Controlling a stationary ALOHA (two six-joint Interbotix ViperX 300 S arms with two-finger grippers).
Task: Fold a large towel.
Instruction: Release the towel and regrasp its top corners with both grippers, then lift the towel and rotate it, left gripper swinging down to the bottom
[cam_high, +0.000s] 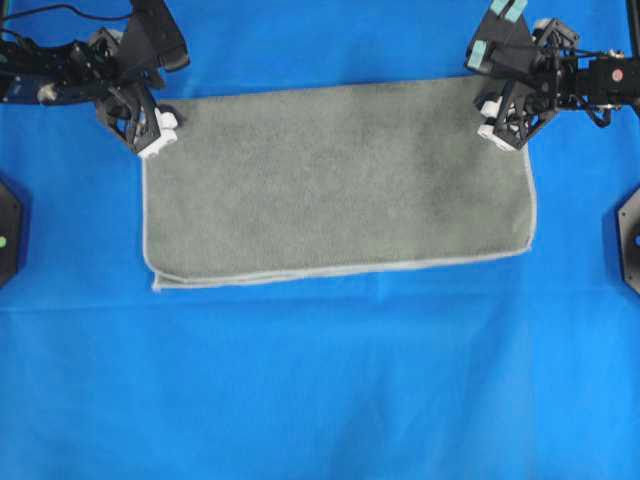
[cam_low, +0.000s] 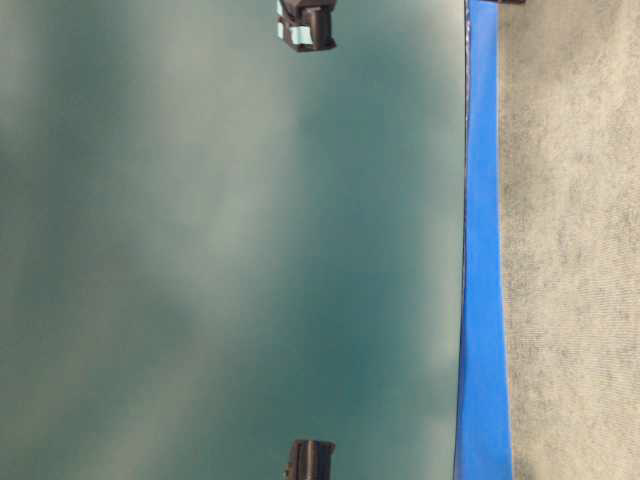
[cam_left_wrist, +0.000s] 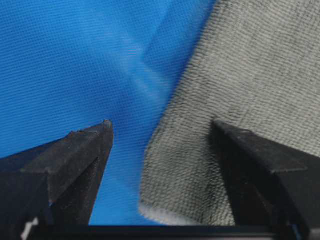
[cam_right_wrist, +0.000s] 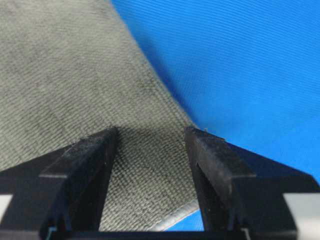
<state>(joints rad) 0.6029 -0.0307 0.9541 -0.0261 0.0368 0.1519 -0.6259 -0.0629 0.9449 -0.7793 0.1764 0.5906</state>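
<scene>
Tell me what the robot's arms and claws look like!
Both arms are black, with thin black cables. The left gripper and right gripper have chunky black fingers shaped like wedges, with white blocks near the tips. Pale green tape patches mark the right arm.

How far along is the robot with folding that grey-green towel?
One fold looks done: the towel lies doubled, layered edges along its near side. In hand: the left gripper and right gripper, both open, sit at its two far corners, gripping nothing yet. Left: grasping those corners and folding again.
</scene>
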